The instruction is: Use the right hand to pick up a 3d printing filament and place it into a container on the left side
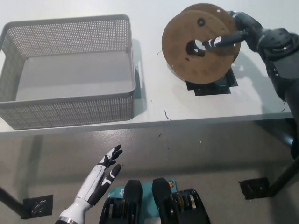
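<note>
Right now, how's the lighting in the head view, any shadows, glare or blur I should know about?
Head view: even, soft light with no harsh glare on the white table; the basket and the filament spool cast soft shadows to their right; the right hand on the spool looks slightly blurred; the left hand, resting low over the floor, is clear.

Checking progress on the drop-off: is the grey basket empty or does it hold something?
Empty. The grey basket shows only its bare floor; the filament spool is outside it, in the right hand.
</note>
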`<action>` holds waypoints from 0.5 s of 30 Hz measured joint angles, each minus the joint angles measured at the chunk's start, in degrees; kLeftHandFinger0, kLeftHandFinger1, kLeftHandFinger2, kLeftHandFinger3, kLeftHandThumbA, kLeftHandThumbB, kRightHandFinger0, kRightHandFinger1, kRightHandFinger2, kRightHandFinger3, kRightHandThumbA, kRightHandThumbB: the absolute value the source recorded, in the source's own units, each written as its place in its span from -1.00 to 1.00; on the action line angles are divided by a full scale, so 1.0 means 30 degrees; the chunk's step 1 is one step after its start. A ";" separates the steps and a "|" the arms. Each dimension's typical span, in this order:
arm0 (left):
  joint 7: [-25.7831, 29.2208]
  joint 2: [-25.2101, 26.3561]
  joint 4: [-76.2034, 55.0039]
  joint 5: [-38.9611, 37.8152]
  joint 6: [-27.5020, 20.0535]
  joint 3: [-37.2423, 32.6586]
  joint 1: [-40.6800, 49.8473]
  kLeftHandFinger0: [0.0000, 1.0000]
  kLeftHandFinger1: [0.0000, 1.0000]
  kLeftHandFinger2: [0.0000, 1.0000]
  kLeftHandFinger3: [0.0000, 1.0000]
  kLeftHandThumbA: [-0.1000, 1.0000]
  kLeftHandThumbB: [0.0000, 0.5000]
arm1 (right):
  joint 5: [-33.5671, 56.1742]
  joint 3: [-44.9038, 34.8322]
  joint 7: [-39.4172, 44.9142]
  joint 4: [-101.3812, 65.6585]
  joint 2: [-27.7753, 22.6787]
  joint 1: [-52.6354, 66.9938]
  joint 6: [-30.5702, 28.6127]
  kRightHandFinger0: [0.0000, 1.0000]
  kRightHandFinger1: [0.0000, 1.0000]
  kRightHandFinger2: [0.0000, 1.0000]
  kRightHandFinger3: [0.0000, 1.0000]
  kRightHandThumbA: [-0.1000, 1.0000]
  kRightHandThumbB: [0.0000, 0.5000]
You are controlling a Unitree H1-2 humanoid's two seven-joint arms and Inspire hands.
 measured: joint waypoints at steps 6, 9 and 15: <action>-0.0001 -0.0002 0.0049 -0.0034 0.0005 -0.0001 0.0001 1.00 1.00 1.00 1.00 1.00 -0.22 | 0.2054 -0.4400 -0.0480 0.0371 -0.0053 0.1004 0.0677 -1.00 -0.56 0.41 1.00 -1.00 -0.57; 0.0000 -0.0003 0.0104 -0.0037 0.0003 -0.0004 0.0000 1.00 1.00 1.00 1.00 1.00 -0.23 | 0.2995 -0.6250 -0.0603 0.0566 -0.0015 0.1523 0.0960 -1.00 -0.76 0.31 1.00 -1.00 -0.59; 0.0000 -0.0004 0.0439 -0.0029 -0.0003 -0.0023 0.0000 1.00 1.00 1.00 1.00 1.00 -0.26 | 0.4894 -0.9512 -0.0902 0.0750 0.0276 0.2358 0.1781 -1.00 -0.97 0.15 1.00 -1.00 -0.69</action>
